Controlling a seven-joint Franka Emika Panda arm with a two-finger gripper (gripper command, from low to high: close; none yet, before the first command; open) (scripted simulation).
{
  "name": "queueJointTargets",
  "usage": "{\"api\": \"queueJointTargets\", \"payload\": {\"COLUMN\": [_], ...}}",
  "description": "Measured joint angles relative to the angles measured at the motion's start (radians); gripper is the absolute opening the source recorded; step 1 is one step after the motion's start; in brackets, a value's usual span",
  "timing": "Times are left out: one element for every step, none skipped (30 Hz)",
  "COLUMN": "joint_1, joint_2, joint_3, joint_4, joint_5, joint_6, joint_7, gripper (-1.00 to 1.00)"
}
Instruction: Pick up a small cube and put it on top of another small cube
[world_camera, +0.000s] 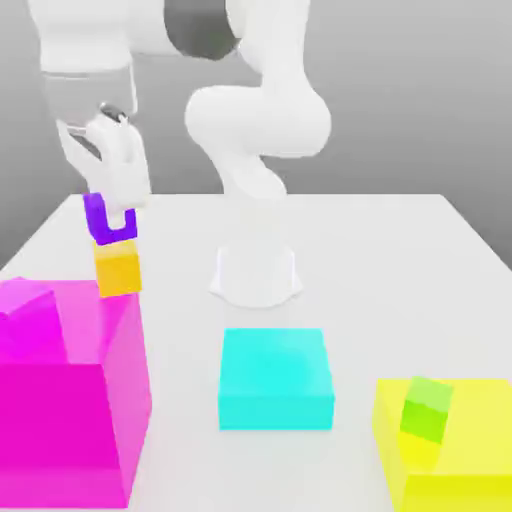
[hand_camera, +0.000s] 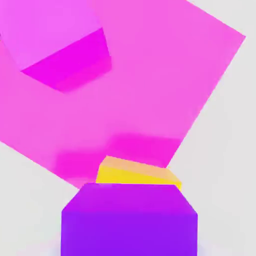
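In the exterior view, my gripper (world_camera: 116, 214) is shut on the small purple cube (world_camera: 98, 222) at the far left of the table. The cube hangs directly over the small orange-yellow cube (world_camera: 118, 270), with its underside at or just above that cube's top; I cannot tell whether they touch. The hand view has the purple cube (hand_camera: 129, 220) close up, with a strip of the orange-yellow cube (hand_camera: 137, 175) showing past it. My fingers are hidden in the hand view.
A big magenta block (world_camera: 70, 400) with a smaller magenta cube (world_camera: 30, 320) on it has the orange-yellow cube at the back right corner of its top. A cyan block (world_camera: 276, 378) sits mid-table. A large yellow block (world_camera: 470, 450) carries a small green cube (world_camera: 427, 408). The arm's base (world_camera: 255, 270) stands behind.
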Motion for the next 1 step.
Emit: {"api": "queueJointTargets", "payload": {"joint_1": [0.000], "joint_2": [0.000], "joint_3": [0.000], "joint_4": [0.000], "joint_5": [0.000], "joint_6": [0.000], "joint_7": [0.000], "gripper": [1.00]}}
